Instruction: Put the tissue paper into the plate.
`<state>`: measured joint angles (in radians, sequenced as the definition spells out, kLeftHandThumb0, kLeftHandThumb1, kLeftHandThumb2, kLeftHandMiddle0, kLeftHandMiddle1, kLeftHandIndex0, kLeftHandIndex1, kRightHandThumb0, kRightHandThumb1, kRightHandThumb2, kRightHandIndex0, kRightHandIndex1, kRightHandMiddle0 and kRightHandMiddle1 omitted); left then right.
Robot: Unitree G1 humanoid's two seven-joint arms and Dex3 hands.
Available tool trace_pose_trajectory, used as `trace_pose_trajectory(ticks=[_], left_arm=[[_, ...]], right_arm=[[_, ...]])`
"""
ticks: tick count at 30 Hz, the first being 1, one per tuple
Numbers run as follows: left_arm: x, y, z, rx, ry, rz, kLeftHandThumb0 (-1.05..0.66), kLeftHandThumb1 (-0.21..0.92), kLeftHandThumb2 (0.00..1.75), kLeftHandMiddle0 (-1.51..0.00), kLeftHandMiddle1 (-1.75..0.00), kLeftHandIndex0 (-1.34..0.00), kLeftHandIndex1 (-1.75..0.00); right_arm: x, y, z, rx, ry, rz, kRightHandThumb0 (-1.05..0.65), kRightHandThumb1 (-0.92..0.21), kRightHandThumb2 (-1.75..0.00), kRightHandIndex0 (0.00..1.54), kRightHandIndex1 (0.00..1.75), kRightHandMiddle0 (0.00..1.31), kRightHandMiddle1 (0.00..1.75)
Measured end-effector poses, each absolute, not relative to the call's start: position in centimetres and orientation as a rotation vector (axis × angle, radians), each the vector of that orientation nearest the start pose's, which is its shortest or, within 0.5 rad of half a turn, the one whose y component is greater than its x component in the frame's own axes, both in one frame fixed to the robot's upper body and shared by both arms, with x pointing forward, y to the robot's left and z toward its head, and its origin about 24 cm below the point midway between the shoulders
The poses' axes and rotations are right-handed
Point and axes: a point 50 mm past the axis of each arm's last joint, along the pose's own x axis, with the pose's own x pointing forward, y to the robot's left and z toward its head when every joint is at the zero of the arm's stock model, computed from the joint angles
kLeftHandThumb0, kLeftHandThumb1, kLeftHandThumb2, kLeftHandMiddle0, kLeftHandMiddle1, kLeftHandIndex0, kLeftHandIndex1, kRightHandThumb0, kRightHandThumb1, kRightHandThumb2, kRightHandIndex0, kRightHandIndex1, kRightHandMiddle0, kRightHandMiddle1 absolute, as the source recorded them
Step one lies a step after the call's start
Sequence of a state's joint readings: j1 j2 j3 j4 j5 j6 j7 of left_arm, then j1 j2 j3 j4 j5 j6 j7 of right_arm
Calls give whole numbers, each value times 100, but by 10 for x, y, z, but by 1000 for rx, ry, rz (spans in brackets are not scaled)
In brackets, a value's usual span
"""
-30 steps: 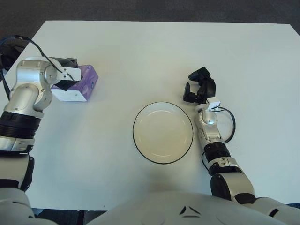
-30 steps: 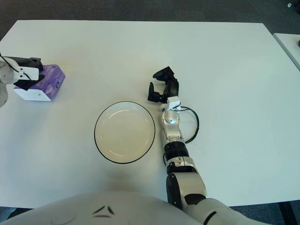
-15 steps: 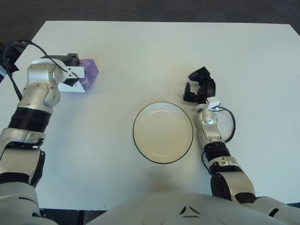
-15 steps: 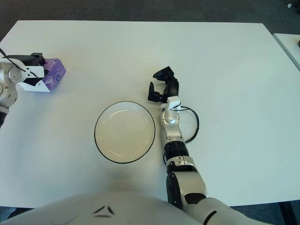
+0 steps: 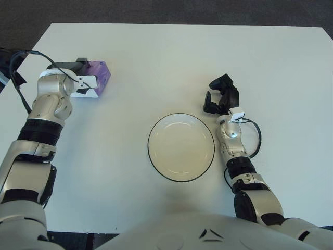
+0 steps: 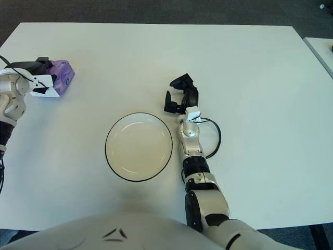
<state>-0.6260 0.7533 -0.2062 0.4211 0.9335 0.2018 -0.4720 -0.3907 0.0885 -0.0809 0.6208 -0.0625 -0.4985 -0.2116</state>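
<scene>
At the far left of the worktop (image 5: 156, 57), left hand (image 5: 78, 80) pinches tissue pack (image 5: 96, 78). Keep that pinch firm, carry rightward, release centred over plate (image 5: 181, 147). Right hand (image 5: 222, 96), curled and empty, shows beside the plate.

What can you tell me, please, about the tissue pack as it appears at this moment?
The tissue pack is a small purple packet with a white underside, glossy like plastic wrap. It sits tilted at the far left of the white table, well away from the plate. The left robot hand grips its near-left side; whether it is lifted off the table is unclear.
</scene>
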Motion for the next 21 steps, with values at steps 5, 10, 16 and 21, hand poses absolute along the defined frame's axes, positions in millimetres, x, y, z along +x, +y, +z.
trace_pose_trajectory(ticks=[5, 10, 16, 21], left_arm=[[349, 281, 153, 1631, 386, -52, -93, 92, 125, -58, -22, 0, -68], [349, 279, 152, 1635, 371, -50, -91, 92, 122, -58, -21, 0, -67], [349, 276, 151, 1646, 359, -57, -89, 92, 120, -58, -20, 0, -64], [349, 276, 149, 1656, 354, -60, -89, 92, 120, -58, -20, 0, -64]], right_arm=[[314, -120, 50, 65, -241, -137, -1, -16, -145, 75, 175, 59, 157], [314, -121, 50, 64, -242, -137, -1, -16, -144, 74, 175, 58, 157], [314, -121, 50, 63, -242, -138, -1, -17, -144, 74, 175, 58, 157], [314, -122, 50, 60, -242, -138, -1, -17, -144, 74, 175, 58, 157]])
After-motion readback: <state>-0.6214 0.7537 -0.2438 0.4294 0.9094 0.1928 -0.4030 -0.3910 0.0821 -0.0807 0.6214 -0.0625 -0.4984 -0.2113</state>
